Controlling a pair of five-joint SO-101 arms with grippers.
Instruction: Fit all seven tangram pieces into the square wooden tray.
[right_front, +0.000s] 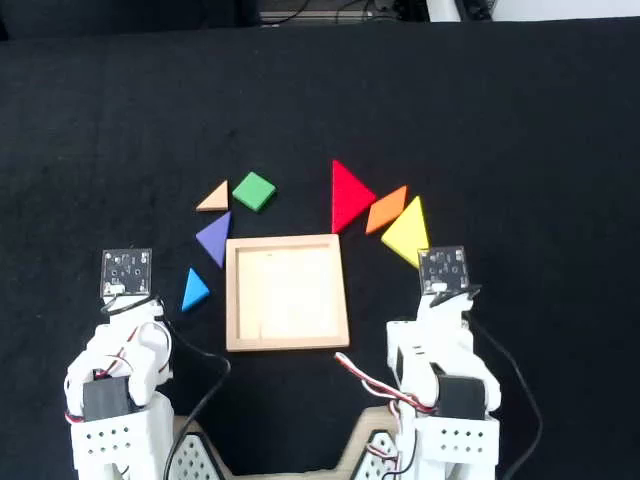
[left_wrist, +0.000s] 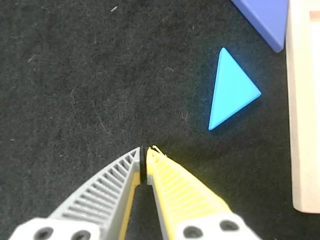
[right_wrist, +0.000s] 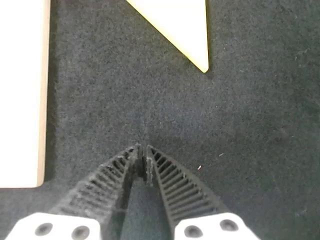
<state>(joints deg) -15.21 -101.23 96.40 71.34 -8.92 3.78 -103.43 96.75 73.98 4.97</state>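
Left hand (left_wrist: 146, 152) and right hand (right_wrist: 142, 150), fingers together, empty, over bench (right_front: 500, 120); yellow triangle (right_wrist: 175, 25), purple triangle (left_wrist: 265, 17) and tray (left_wrist: 305, 125) cut off at wrist-view edges.

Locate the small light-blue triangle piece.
In the high view the small light-blue wooden triangle lies on the black cloth just left of the square wooden tray, near the purple triangle and ahead of the left pincer.

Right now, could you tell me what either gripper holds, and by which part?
Nothing is held: the left gripper and the right gripper are both shut and empty, the blue triangle and yellow triangle lying apart from them.
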